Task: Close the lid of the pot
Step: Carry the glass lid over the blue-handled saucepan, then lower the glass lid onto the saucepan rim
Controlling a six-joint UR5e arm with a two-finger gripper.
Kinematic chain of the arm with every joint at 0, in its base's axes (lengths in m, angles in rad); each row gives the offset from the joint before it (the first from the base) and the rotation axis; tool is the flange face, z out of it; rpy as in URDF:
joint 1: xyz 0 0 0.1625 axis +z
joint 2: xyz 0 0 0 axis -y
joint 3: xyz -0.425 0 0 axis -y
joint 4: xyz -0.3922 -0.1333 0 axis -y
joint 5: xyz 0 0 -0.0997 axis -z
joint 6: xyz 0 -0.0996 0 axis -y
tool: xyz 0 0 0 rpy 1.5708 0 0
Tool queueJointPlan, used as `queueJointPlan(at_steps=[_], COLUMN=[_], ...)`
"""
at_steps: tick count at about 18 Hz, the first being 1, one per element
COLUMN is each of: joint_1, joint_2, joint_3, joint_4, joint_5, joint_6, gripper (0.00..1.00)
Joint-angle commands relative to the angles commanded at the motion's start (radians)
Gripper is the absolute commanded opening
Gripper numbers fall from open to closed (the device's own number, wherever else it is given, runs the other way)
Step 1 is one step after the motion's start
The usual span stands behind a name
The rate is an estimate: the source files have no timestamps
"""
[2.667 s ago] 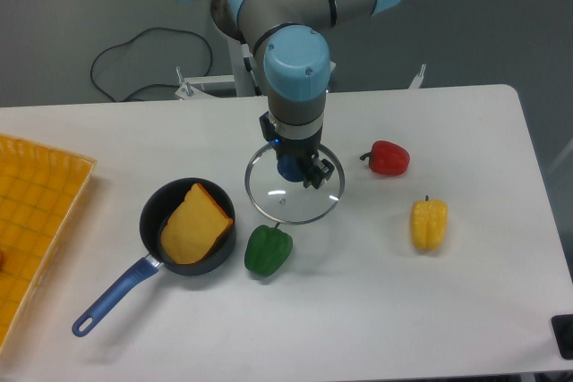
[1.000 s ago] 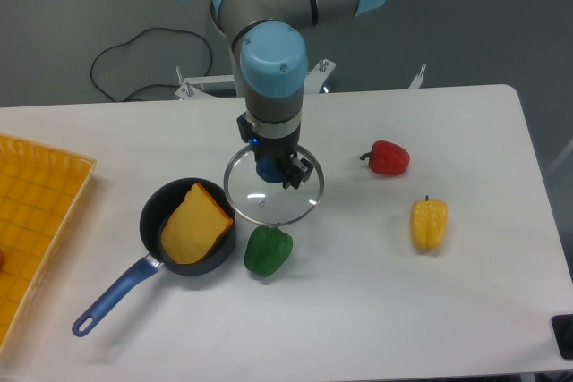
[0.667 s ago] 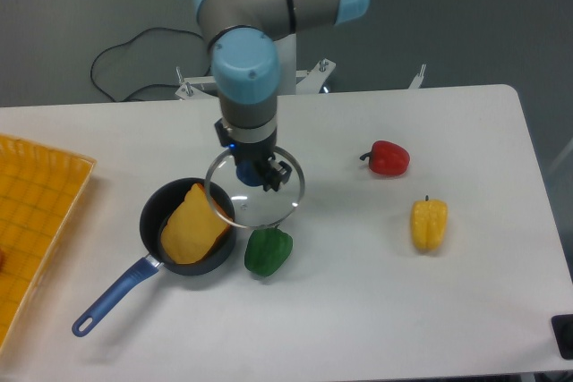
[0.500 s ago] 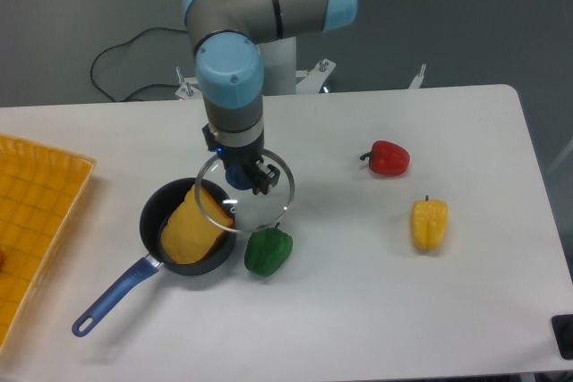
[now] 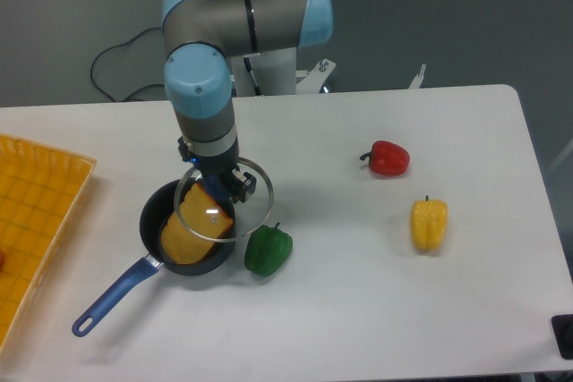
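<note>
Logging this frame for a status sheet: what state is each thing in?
pot: uncovered, yellow wedge inside
lid: held above the pot, off-centre toward the green pepper
gripper: jaws shut on the lid's knob
yellow wedge: leaning in the pot
green pepper: on the table beside the pot

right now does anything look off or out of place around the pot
One thing: the yellow wedge in the pot leans against the wall and seems to stick up past the rim, so the lid, held by the end effector partly over the pot, might not seat flat. Nothing is spilled or damaged.
</note>
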State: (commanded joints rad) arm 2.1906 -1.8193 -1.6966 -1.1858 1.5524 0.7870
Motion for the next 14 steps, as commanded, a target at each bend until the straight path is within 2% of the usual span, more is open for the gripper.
queueJointPlan(at_steps=[14], joint_1=[-0.075], joint_2=[-0.043], joint_3=[0.014], joint_4=[0.006], joint_5=[0.006], joint_6=[-0.132], gripper=[0.45])
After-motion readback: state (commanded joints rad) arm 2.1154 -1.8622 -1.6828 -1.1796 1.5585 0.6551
